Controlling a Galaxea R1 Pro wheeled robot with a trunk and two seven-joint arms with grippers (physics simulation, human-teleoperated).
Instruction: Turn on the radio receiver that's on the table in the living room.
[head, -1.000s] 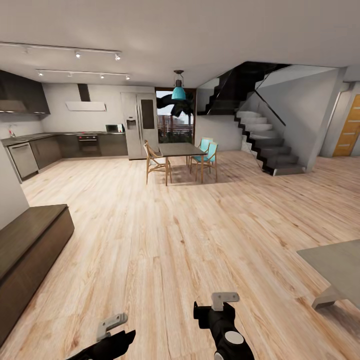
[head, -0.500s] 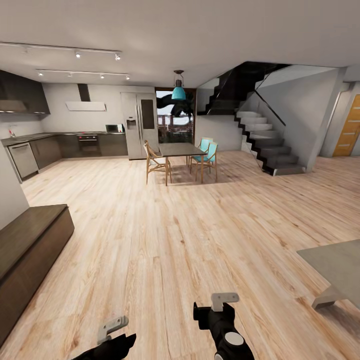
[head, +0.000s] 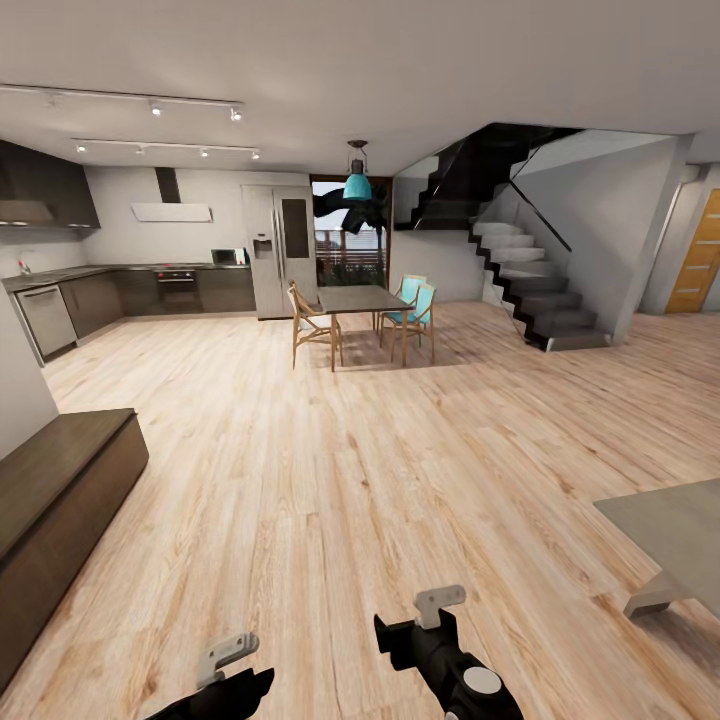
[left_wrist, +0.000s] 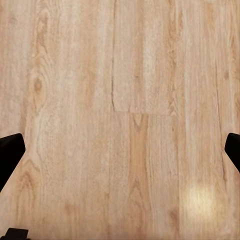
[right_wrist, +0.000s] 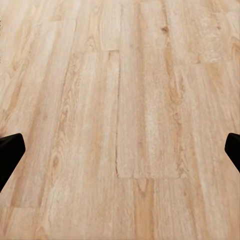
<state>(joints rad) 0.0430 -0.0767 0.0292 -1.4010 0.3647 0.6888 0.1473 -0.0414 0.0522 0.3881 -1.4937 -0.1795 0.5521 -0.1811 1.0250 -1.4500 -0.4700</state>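
We are standing on the light wood floor of an open room, facing a dark-cabinet kitchen and a dark dining table with wooden and teal chairs, with a staircase off to our right. The step in hand, as we judge it, is travel: we are not yet at the radio receiver, and from here we cannot say where on the table it is sitting. What we are seeing of the table is one grey corner at the right edge of the head view (low, flat, matte), well apart from both arms.

The left gripper and the right gripper are both hanging low over bare planks, each with its two dark fingertips spread wide to the picture's edges and nothing between them.

The next move, we are thinking, calls for turning the base to the right until the whole tabletop comes into view, then rolling up beside it before either arm reaches.
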